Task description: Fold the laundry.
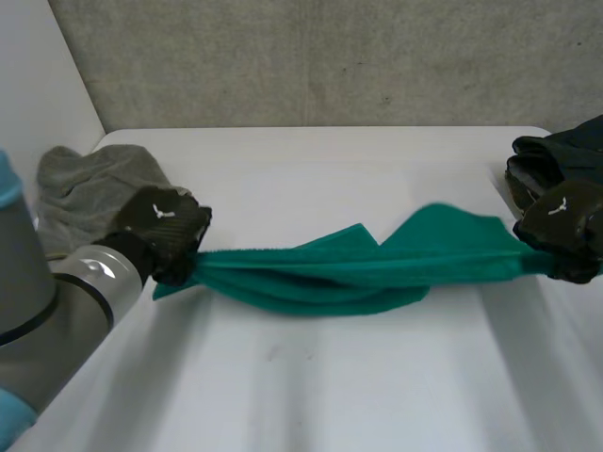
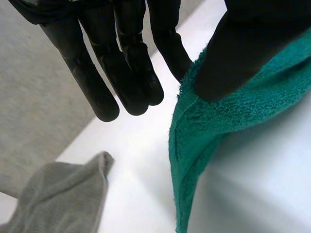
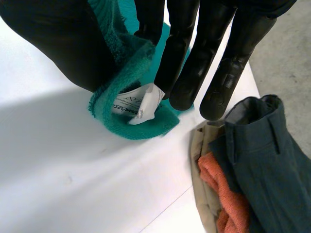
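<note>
White table (image 1: 311, 377), stretched, seemingly terry green towel (image 1: 358, 268)

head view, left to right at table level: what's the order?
grey cloth → left hand → green towel, stretched between the hands → right hand

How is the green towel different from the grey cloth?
The green towel is held: the left hand and right hand each pinch an end. The grey cloth lies untouched beside the left hand. The green towel is pulled long and narrow; the grey cloth is a rumpled heap. Both are laundry.
</note>
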Tool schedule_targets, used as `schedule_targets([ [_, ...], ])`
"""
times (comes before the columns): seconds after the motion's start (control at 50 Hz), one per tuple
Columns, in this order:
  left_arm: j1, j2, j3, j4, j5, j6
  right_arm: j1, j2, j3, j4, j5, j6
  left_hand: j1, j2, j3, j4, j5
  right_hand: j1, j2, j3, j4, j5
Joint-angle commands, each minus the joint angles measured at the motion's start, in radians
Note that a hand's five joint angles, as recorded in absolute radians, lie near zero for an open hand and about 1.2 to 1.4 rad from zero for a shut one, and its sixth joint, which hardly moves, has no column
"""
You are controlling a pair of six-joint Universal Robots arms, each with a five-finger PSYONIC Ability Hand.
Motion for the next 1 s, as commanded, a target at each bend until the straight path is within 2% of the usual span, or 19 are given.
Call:
schedule_targets([
  [0.02,0.002,-0.262,0.143,0.094,-0.010,0.048,0.060,0.152,-0.008,-0.229,0.066,0.028,0.244,0.199,0.204,0.196,0.249,0.417,0.223,0.214,0.208,0.250],
  [0.12,0.004,-0.396,0.364,0.200,-0.044,0.123,0.164,0.272,-0.195,-0.412,0.172,0.085,0.244,0.199,0.204,0.196,0.249,0.417,0.223,0.214,0.208,0.250],
  [0.16,0.007,-0.440,0.491,0.296,-0.059,0.169,0.195,0.312,-0.300,-0.520,0.195,0.105,0.244,0.199,0.204,0.196,0.249,0.417,0.223,0.214,0.208,0.250],
  [0.22,0.008,-0.470,0.603,0.421,-0.058,0.206,0.207,0.345,-0.397,-0.655,0.194,0.129,0.244,0.199,0.204,0.196,0.249,0.417,0.223,0.214,0.208,0.250],
  [0.24,0.010,-0.485,0.666,0.514,-0.059,0.225,0.209,0.361,-0.455,-0.755,0.189,0.146,0.244,0.199,0.204,0.196,0.249,0.417,0.223,0.214,0.208,0.250],
  [0.32,0.017,-0.499,0.787,0.710,-0.070,0.236,0.213,0.378,-0.575,-0.988,0.184,0.171,0.244,0.199,0.204,0.196,0.249,0.417,0.223,0.214,0.208,0.250],
  [0.4,0.028,-0.491,0.831,0.762,-0.091,0.235,0.216,0.396,-0.661,-1.122,0.174,0.181,0.244,0.199,0.204,0.196,0.249,0.417,0.223,0.214,0.208,0.250],
  [0.5,0.022,-0.467,0.758,0.734,-0.136,0.233,0.218,0.405,-0.677,-1.135,0.160,0.230,0.244,0.199,0.204,0.196,0.249,0.417,0.223,0.214,0.208,0.250],
  [0.64,0.017,-0.367,0.469,0.717,-0.136,0.223,0.217,0.372,-0.456,-1.113,0.120,0.319,0.244,0.199,0.204,0.196,0.249,0.417,0.223,0.214,0.208,0.250],
  [0.68,0.010,-0.364,0.382,0.717,-0.137,0.221,0.213,0.356,-0.358,-1.082,0.092,0.326,0.244,0.199,0.204,0.196,0.249,0.417,0.223,0.214,0.208,0.250],
  [0.82,-0.032,-0.388,0.176,0.700,-0.171,0.216,0.204,0.370,-0.108,-0.891,0.079,0.352,0.244,0.199,0.204,0.196,0.249,0.417,0.223,0.214,0.208,0.250],
  [1.0,-0.101,-0.414,-0.026,0.645,-0.216,0.213,0.184,0.367,0.082,-0.714,0.079,0.370,0.244,0.199,0.204,0.196,0.249,0.417,0.223,0.214,0.208,0.250],
])
